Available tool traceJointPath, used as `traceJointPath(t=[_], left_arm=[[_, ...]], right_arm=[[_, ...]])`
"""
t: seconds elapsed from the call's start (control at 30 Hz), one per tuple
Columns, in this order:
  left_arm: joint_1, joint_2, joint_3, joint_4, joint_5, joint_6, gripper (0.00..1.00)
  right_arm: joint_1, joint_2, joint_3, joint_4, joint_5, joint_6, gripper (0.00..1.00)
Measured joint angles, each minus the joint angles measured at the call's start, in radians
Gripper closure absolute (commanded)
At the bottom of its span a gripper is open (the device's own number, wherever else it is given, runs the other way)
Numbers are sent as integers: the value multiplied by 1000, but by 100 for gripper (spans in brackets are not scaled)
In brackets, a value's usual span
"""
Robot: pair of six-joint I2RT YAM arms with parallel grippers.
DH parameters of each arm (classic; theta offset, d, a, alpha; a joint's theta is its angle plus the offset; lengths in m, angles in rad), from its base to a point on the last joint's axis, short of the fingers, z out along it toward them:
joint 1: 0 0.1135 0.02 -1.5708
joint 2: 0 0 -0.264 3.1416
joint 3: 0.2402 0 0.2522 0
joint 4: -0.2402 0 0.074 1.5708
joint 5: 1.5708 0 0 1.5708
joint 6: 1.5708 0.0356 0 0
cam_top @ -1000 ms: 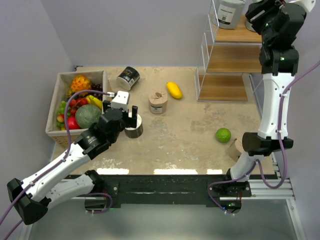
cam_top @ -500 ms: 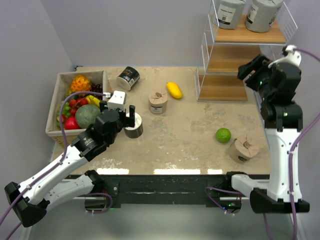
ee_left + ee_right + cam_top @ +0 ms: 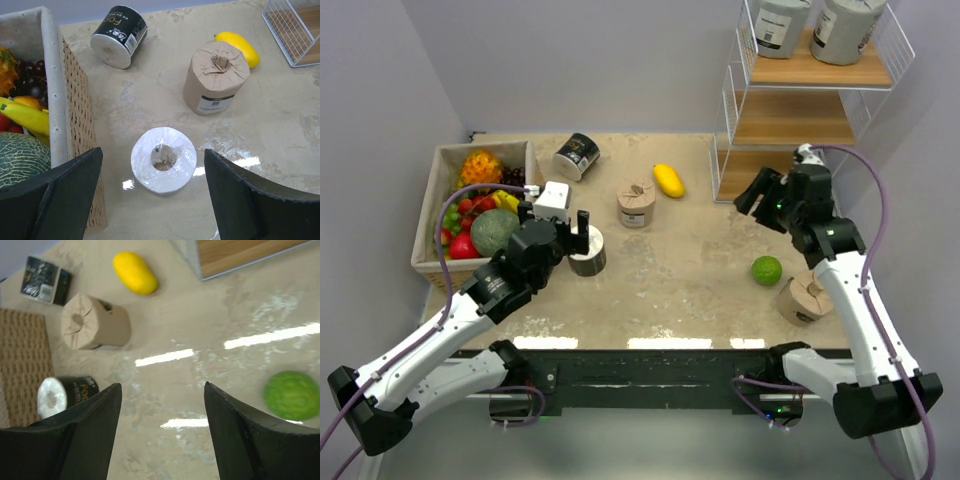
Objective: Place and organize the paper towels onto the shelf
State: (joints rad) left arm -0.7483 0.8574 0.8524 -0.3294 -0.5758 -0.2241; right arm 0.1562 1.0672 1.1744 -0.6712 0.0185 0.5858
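Note:
The shelf [image 3: 790, 118] stands at the back right with two grey paper towels [image 3: 784, 25] [image 3: 848, 30] on its top board. My left gripper [image 3: 563, 232] hangs open over an upright black roll [image 3: 163, 160], a finger on each side and clear of it. A tan roll [image 3: 636, 203] stands mid-table, and another black roll [image 3: 576, 156] lies on its side at the back. A second tan roll [image 3: 806, 298] lies near my right arm's base. My right gripper [image 3: 760, 192] is open and empty above bare table [image 3: 161, 385], in front of the shelf's lowest board.
A woven box of fruit [image 3: 433, 205] sits at the left, close beside my left gripper. A yellow fruit [image 3: 668, 180] lies between the tan roll and the shelf. A green fruit [image 3: 767, 270] rests left of my right forearm, by the tan roll.
My right arm has come down from the shelf's top tier to well above the table, leaving the second grey roll on the top board. The left gripper has barely moved.

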Motion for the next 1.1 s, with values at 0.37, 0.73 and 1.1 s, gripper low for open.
traceJointPath(t=[0.37, 0.73, 1.1], left_arm=[[0, -38, 0, 11, -1, 0, 12], [0, -47, -14, 21, -7, 0, 12], [0, -33, -16, 23, -32, 1, 12]], right_arm=[[373, 375, 141, 185, 139, 55, 28], [443, 733, 346, 360, 225, 23, 24], [441, 924, 491, 361, 232, -50, 24]])
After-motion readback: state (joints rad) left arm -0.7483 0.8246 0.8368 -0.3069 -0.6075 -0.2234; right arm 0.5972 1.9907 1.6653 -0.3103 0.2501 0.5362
